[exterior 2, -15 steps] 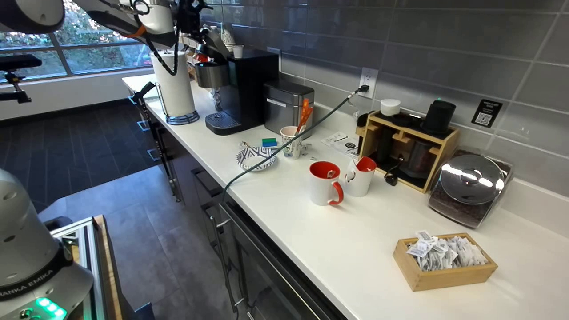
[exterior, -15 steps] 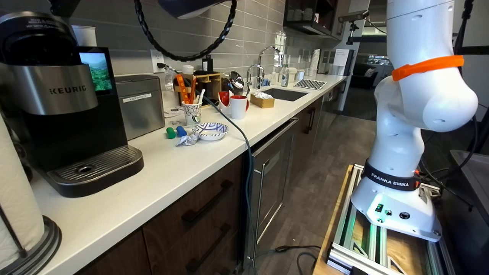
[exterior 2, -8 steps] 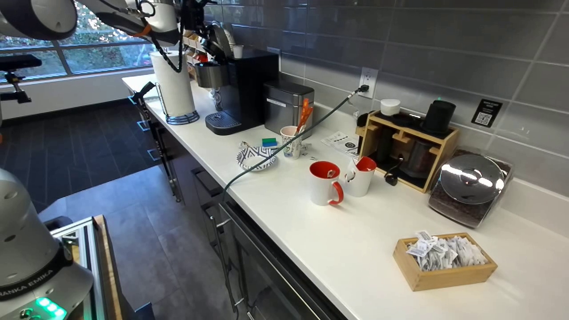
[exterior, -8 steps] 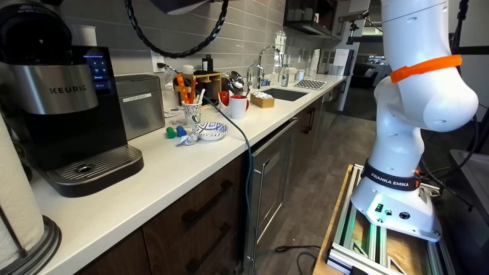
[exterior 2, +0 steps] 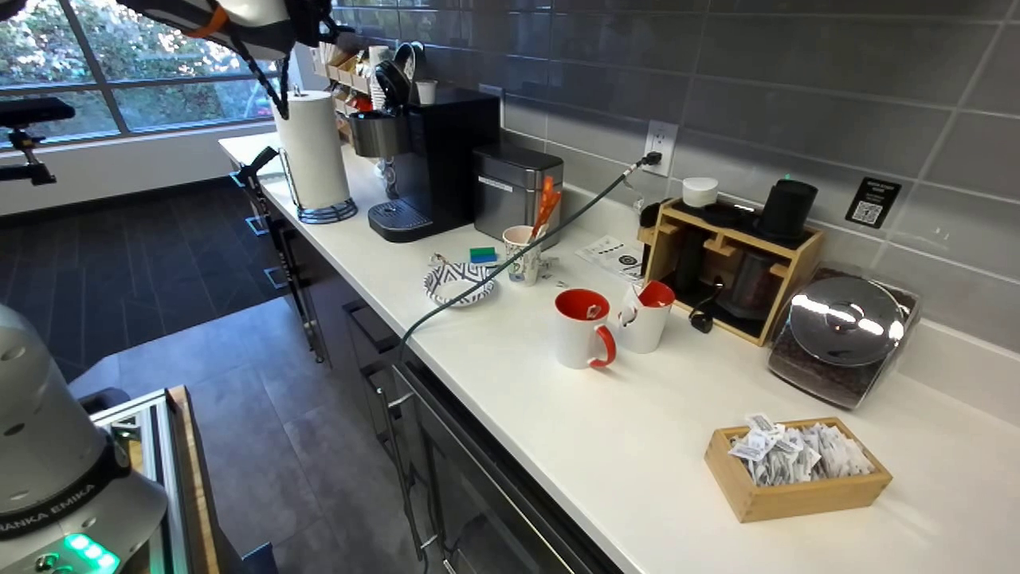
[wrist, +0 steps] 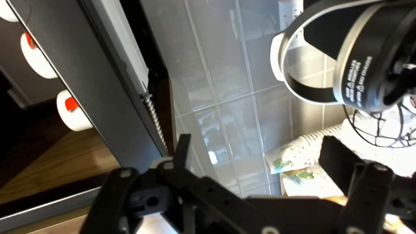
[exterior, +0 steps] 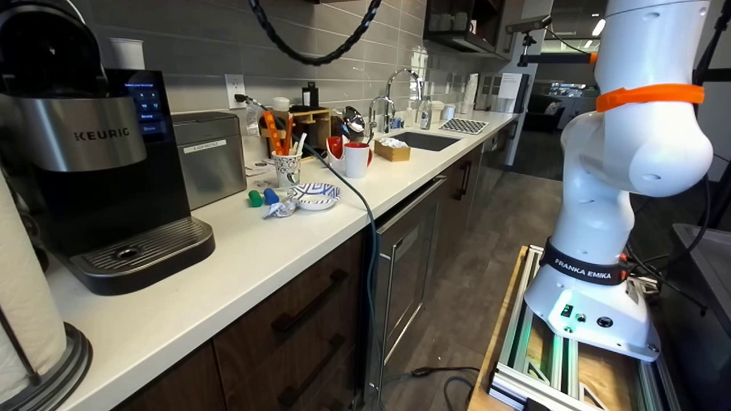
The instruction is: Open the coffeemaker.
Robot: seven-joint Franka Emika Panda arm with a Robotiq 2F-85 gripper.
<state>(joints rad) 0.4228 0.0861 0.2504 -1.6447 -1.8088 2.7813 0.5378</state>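
Observation:
The coffeemaker [exterior: 105, 171] is a large black machine with a silver band and a lit blue menu screen, seen in both exterior views [exterior 2: 458, 151]. Its lid [exterior 2: 392, 84] stands raised, with the silver loop handle upward. In the wrist view the lid [wrist: 360, 71] and its handle are at the upper right, apart from my fingers. My gripper [wrist: 256, 148] is open and empty, fingers wide apart. In an exterior view it shows small and dark [exterior 2: 331, 28] at the top edge, above and left of the lid; its fingertips are hard to make out there.
A paper towel roll [exterior 2: 312, 151] stands beside the coffeemaker, and a steel box [exterior: 210, 157] on its other side. A paper cup [exterior 2: 427, 92] sits on top of the machine. An overhead cabinet [wrist: 123, 97] is near the gripper. Mugs [exterior 2: 582, 327] and a bowl [exterior 2: 460, 285] are on the counter.
The gripper was at the lid and has moved up and away from it. The lid has swung to a more upright pose. The screen changed from a landscape picture to a menu.

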